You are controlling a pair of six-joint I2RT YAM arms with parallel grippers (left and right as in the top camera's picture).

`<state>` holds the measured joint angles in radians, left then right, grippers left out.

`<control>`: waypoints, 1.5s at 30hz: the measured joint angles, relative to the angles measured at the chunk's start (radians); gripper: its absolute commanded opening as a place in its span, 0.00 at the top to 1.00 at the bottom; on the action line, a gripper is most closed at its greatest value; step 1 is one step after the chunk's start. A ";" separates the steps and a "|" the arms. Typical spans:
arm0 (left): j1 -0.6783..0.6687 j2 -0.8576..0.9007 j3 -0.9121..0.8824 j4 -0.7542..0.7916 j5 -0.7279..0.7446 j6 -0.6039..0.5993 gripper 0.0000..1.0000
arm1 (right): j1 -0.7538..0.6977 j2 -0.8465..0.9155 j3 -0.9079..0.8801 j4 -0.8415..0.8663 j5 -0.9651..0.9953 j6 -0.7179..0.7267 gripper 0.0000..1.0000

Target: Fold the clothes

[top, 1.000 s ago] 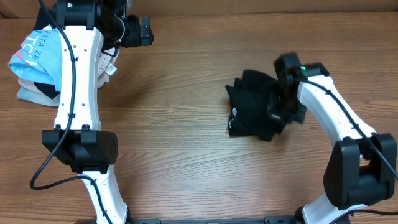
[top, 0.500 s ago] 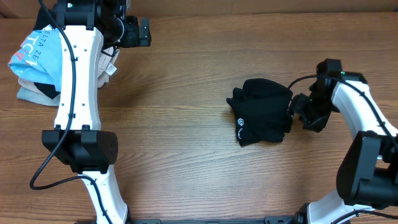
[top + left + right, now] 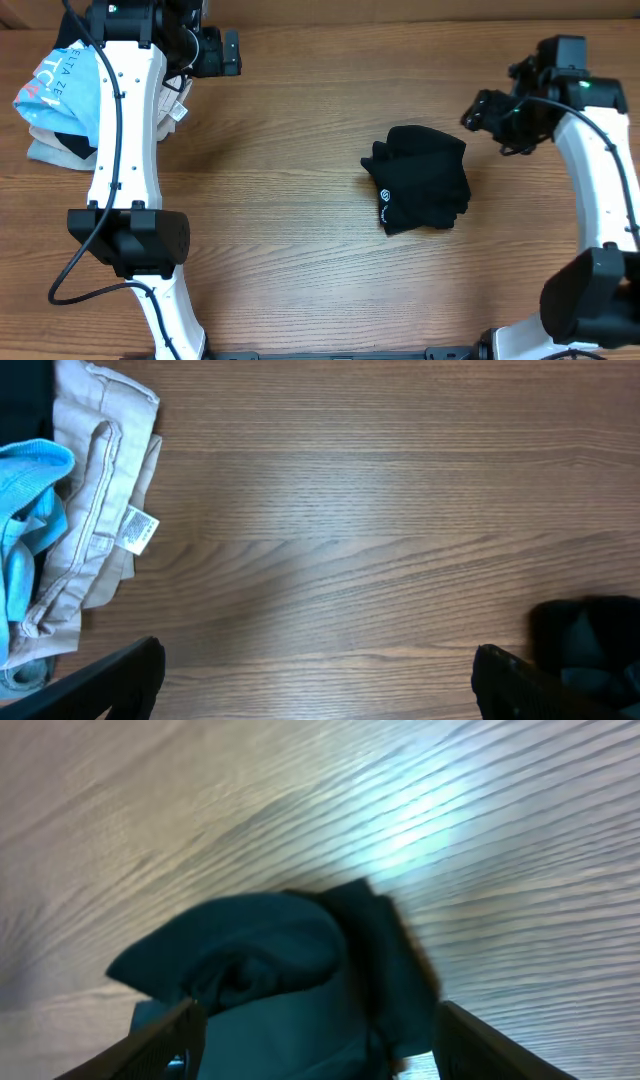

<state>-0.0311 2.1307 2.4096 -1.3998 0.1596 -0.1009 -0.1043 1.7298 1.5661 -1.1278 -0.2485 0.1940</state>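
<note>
The clothes are one black shirt (image 3: pixel 422 180), lying on the wooden table right of centre as a compact folded bundle with its small white logo (image 3: pixel 385 195) facing up. My right gripper (image 3: pixel 478 110) hovers behind and to the right of the bundle, clear of it. Seen from the right wrist, its fingers (image 3: pixel 160 1038) stand wide apart and the shirt (image 3: pixel 290 960) lies below them, ungripped. At the back left my left gripper (image 3: pixel 226 50) is open over bare wood. The left wrist view catches a corner of the shirt (image 3: pixel 590 635).
A pile of other garments sits at the table's back left: a light blue tee (image 3: pixel 55 85) on top of beige folded garments (image 3: pixel 95 510) with a white tag (image 3: pixel 138 530). The left arm's white links (image 3: pixel 125 150) run down the left side.
My right gripper opened and let go of the black shirt, then drew away to the right and back. The shirt settled on the table. The left arm stayed still.
</note>
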 measured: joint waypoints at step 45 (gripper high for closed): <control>0.000 0.000 0.000 -0.044 -0.053 0.000 0.00 | 0.229 0.193 -0.001 -0.096 0.252 0.110 0.34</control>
<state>-0.0311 2.1307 2.4096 -1.4441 0.1070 -0.1009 0.1246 1.9224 1.5650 -1.2236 0.0032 0.3042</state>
